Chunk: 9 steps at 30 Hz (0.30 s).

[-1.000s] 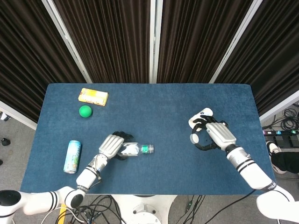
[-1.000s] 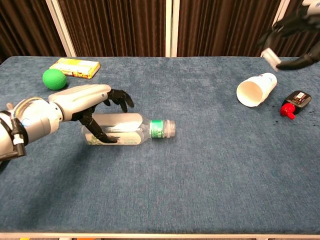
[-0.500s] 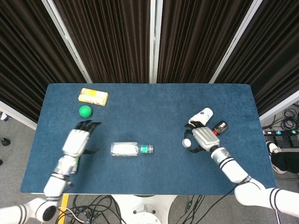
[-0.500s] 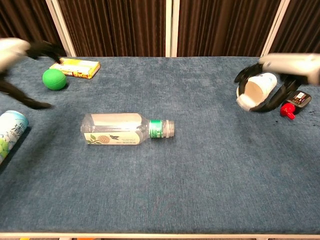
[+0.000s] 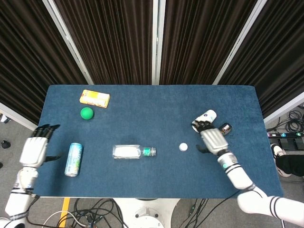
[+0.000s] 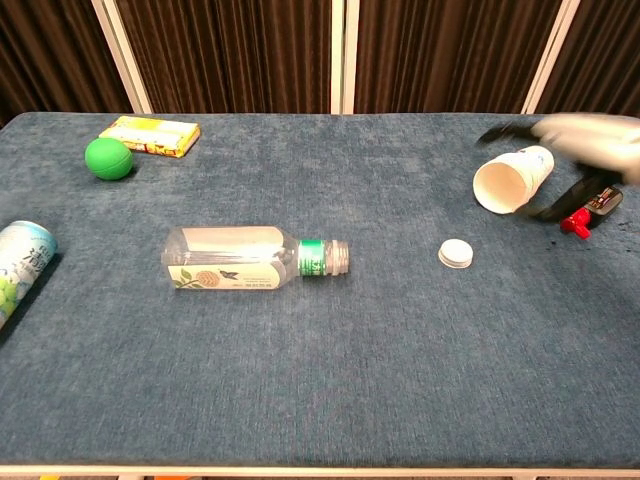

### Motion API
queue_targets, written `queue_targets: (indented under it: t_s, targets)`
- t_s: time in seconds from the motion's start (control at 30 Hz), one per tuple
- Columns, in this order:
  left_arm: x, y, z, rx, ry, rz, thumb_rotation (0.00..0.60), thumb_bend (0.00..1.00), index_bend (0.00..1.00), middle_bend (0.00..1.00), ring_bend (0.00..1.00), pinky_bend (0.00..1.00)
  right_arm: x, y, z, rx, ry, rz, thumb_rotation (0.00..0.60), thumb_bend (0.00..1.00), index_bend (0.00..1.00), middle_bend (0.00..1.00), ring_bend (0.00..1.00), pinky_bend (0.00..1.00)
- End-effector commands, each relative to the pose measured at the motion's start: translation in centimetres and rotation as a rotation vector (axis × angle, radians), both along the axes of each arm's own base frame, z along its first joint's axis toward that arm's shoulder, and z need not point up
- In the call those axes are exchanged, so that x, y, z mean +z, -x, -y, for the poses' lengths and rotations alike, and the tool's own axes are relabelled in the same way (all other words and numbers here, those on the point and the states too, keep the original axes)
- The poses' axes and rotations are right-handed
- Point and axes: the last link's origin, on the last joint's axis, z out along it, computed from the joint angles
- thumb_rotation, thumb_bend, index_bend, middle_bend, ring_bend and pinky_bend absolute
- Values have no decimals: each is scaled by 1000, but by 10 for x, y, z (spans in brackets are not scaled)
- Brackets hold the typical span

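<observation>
1. Right hand (image 5: pixel 213 140): located at the 3 o'clock side of the surface (image 5: pixel 156 107). It holds nothing. In the chest view it is blurred, so the exact spread of its fingers cannot be told.
2. White cap (image 6: pixel 456 254): lies flat on the surface, just beside the right hand on its 9 o'clock side, apart from it.
3. Paper cup (image 6: pixel 512 178): lies on its side at 12 o'clock of the right hand, with its mouth facing the chest camera.
4. Small black bottle with a red cap (image 6: pixel 590 209): lies just beside the cup, at its 3 o'clock.
5. Clear bottle (image 5: pixel 133 151): lies on its side near the middle of the surface, open neck pointing to 3 o'clock, well apart from both hands.
6. Left hand (image 5: pixel 35 149): positioned over the 9 o'clock edge of the surface, fingers apart and holding nothing.
7. Can (image 5: pixel 73 159): lies on its side near the left hand.
8. Green ball (image 5: pixel 86 113) and yellow box (image 5: pixel 94 98): located toward 10 o'clock.
</observation>
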Motion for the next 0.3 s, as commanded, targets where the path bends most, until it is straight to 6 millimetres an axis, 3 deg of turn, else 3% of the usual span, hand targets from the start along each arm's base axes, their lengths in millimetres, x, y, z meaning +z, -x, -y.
queue_targets:
  t_s: [0.03, 0.17, 0.3]
  targets:
    - [20, 16, 14, 16, -63, -19, 600, 60, 163, 200, 109, 148, 62, 27, -27, -14, 211, 39, 600, 230, 68, 16, 0, 0]
    - [33, 33, 30, 10, -117, -45, 600, 60, 171, 200, 109, 121, 99, 58, -64, -51, 335, 42, 600, 239, 67, 16, 0, 0]
    - [35, 40, 48, 48, -116, -53, 600, 61, 171, 200, 109, 106, 117, 79, -99, -92, 397, 33, 593, 277, 68, 4, 0, 0]
